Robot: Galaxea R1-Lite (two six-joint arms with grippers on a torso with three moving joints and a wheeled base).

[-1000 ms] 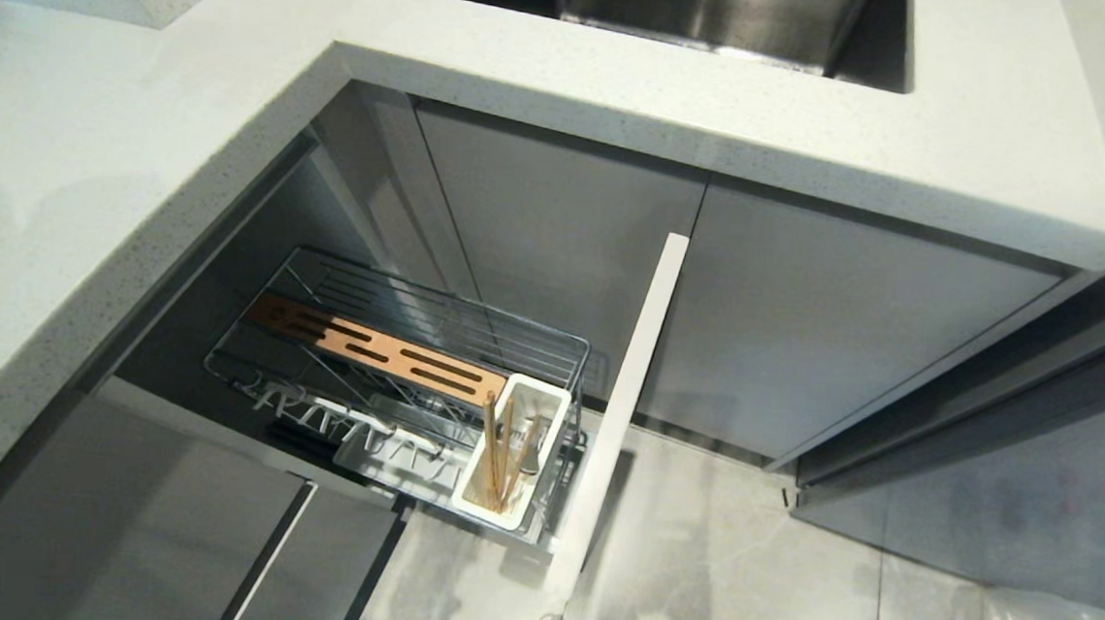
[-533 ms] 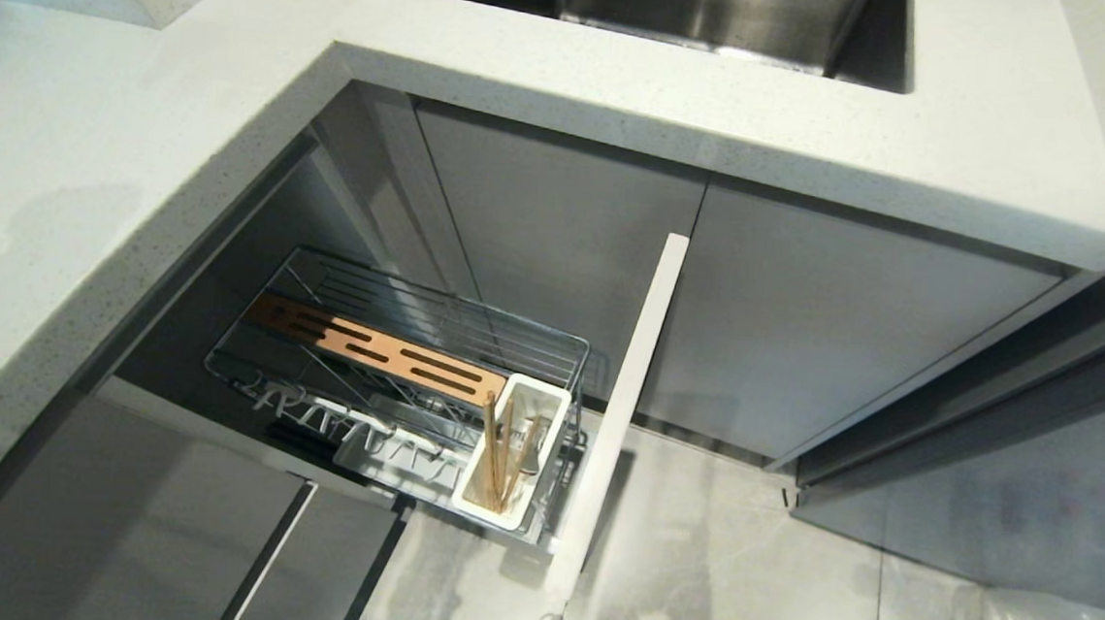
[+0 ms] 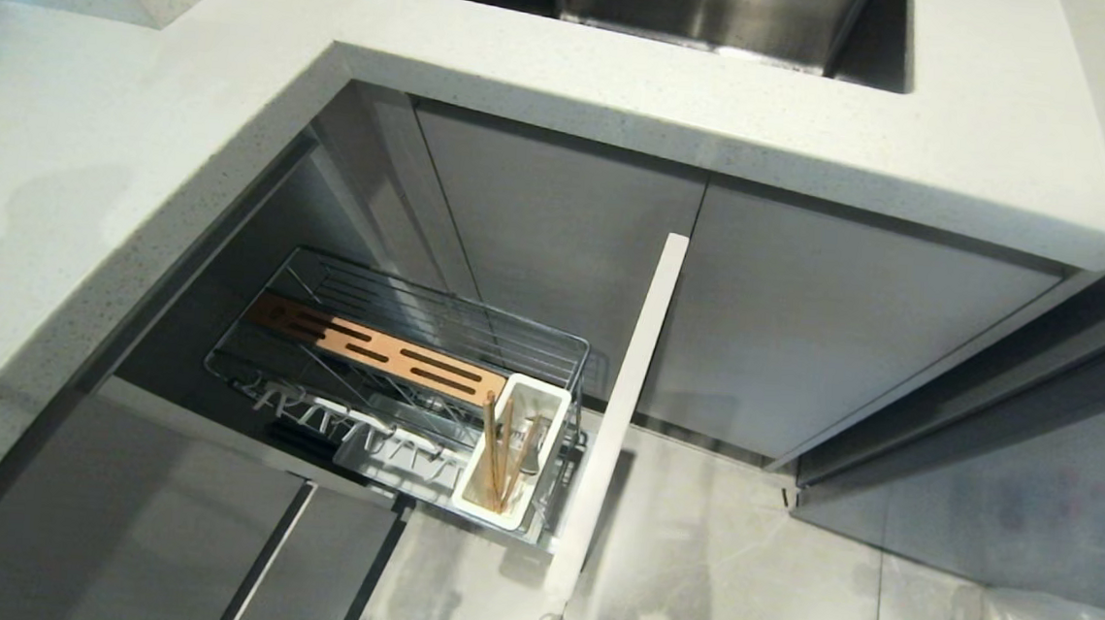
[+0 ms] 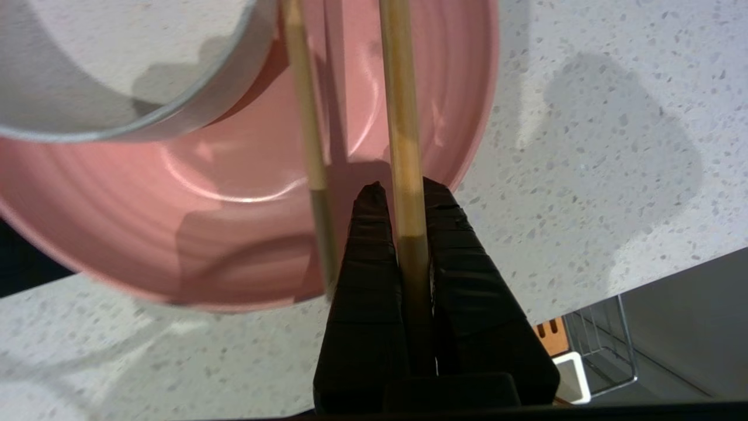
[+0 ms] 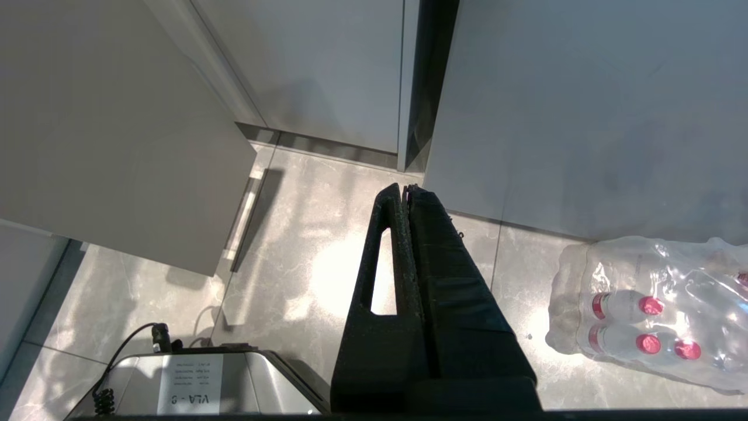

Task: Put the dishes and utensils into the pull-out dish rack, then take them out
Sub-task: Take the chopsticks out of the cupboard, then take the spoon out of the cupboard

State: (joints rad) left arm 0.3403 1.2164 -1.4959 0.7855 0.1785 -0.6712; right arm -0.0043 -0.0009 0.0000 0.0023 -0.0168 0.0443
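The left claw [image 4: 397, 190] was clamped narrow on one wooden chopstick [image 4: 402, 117], which ran straight out from between its black fingers [image 4: 368, 263]. The second chopstick [image 4: 308, 117] lay just beside the gripped one, outside the fingers; whether it was pinched at all could not be told. Both sticks reached out ahead of the claw over the pink plate [image 4: 234, 222], which rested on the speckled worktop [image 4: 584, 146]. Beyond the fingertips and off to one side, the cream-white bowl [image 4: 117, 70] sat on the plate. Behind the claw and below the worktop edge, a corner of the pull-out dish rack [image 4: 602, 345] showed.

From the head camera the dish rack [image 3: 394, 357] stood pulled out under the worktop, with more chopsticks [image 3: 496, 447] upright in its white cutlery box [image 3: 550, 417] next to the pale drawer front [image 3: 629, 403].

The right claw [image 5: 406, 190] hung with its fingers pressed together and holding nothing, above the tiled floor [image 5: 292, 245], with a pack of bottles [image 5: 648, 316] off to its side.
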